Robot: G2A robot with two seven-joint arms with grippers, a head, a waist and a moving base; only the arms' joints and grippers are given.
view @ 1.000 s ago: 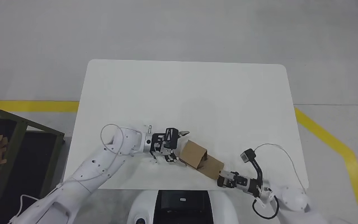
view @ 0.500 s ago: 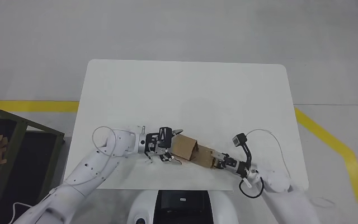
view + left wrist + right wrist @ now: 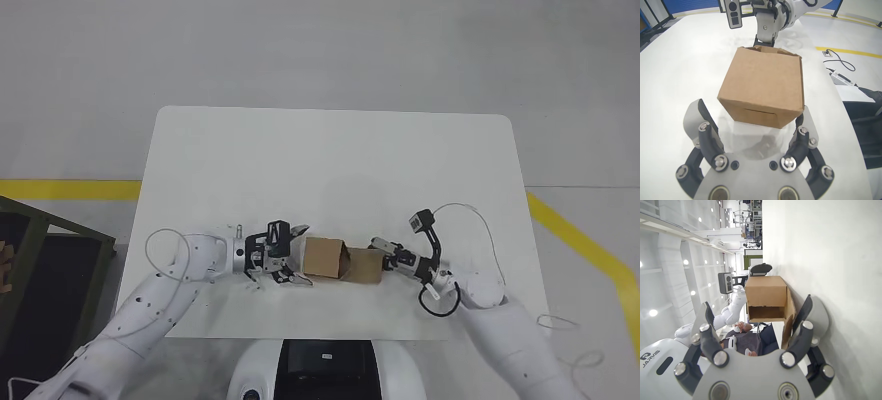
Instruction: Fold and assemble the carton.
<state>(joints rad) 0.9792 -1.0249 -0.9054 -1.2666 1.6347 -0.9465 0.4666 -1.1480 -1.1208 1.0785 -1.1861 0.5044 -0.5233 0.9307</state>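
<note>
Your left hand sits at 9 o'clock of the carton, fingers apart and gripping nothing, facing the closed end with its tuck slot; over the last second it has drawn back toward 9 o'clock. The carton lies on its side near the 6 o'clock edge of the surface; it has swung from a slant toward 4 o'clock to lying square with that edge. Your right hand, at the carton's 3 o'clock, came up from 5 o'clock with it; its fingers are spread, with one loose flap beside a finger. The body now looks squared up; I judge the flaps at the open end are what remains to fold.
</note>
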